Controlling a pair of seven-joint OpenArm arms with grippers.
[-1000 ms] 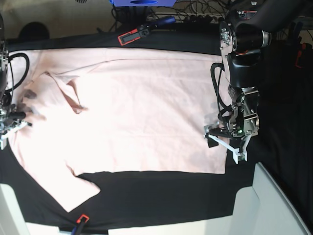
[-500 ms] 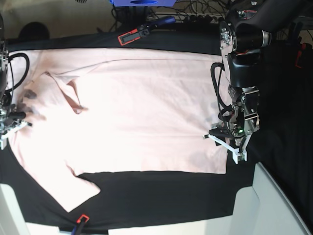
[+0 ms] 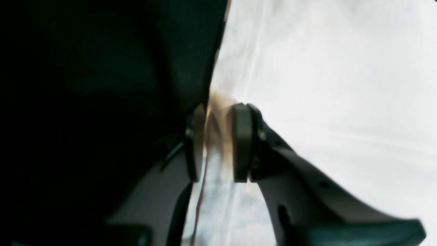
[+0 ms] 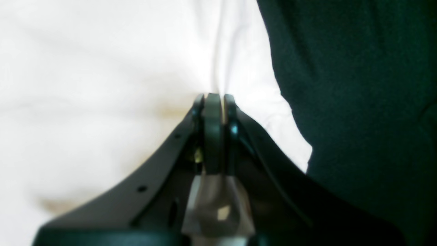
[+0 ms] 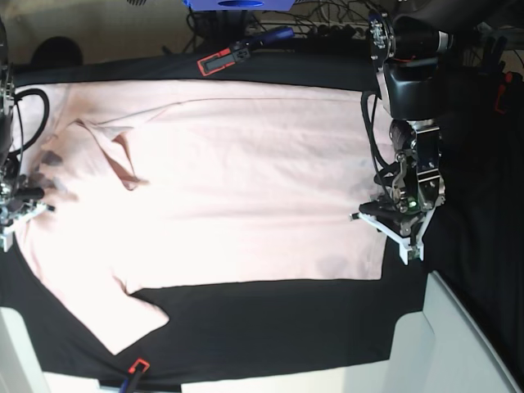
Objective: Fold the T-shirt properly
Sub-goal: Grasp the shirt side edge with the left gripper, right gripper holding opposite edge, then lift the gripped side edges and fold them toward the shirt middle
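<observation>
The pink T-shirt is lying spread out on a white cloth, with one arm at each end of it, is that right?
Not quite: the cloth under the T-shirt is black, not white, as the base view shows. The rest holds: the shirt lies spread out, with the left gripper at one end and the right gripper at the other.

Across my surface lies a black table cloth [image 5: 270,319], at whose far edge rests a red-and-black clamp with a blue handle [image 5: 241,51], a tangle of dark cables [image 5: 327,20] behind it, and a blue box [image 5: 237,4] beyond.
</observation>
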